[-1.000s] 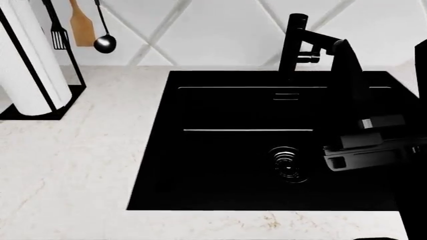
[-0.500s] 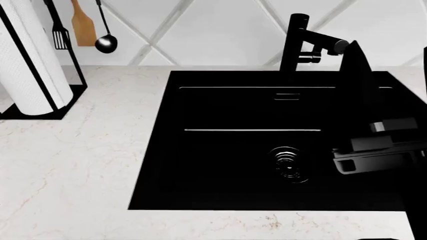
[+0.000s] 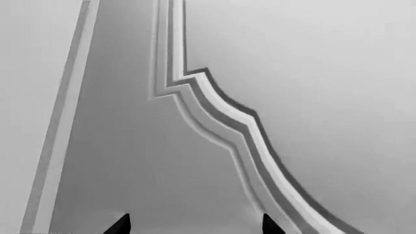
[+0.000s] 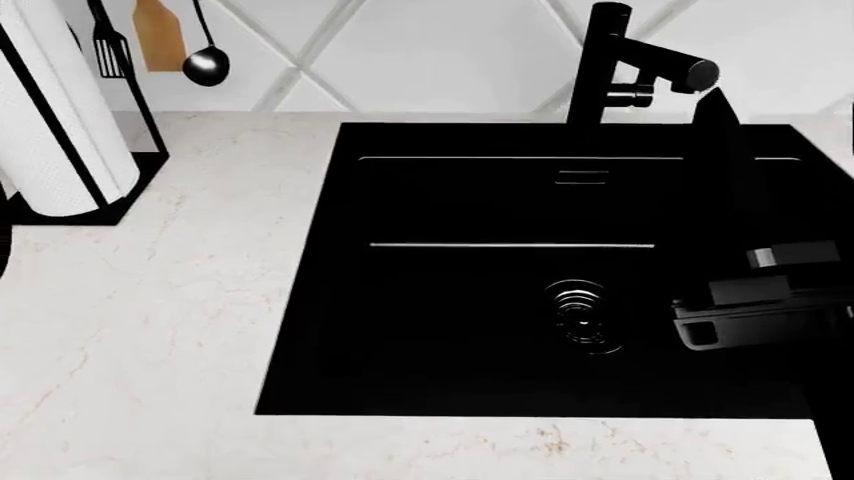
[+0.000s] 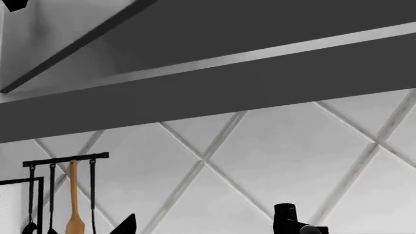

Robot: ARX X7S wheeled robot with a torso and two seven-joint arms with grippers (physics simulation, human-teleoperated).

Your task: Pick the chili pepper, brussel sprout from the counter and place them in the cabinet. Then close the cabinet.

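Worktop (image 4: pixel 147 300): white marble look, faint beige veins, wraps the black sink (image 4: pixel 454 330) on the left and front sides. Neither chili pepper nor brussel sprout shows in any view, so can't tell where they are or describe them.

Around the sink: black faucet (image 4: pixel 627 65) at its back edge, round drain (image 4: pixel 583 315) in the basin floor. Paper towel roll (image 4: pixel 54 120) in a black holder stands on the worktop well left of the sink; ladle (image 4: pixel 204 60), wooden spatula (image 4: pixel 158 35) and a slotted turner (image 4: pixel 114 45) hang on the wall behind it.

Right arm (image 4: pixel 761 290) sits over the sink's right side, dark on dark. Right claw: one fingertip (image 5: pixel 124 225) visible in the wrist view, opening can't be judged. Left claw (image 3: pixel 193 225): two tips apart, nothing between them, facing a grey moulded panel (image 3: pixel 130 146).

No readable text or brands anywhere.
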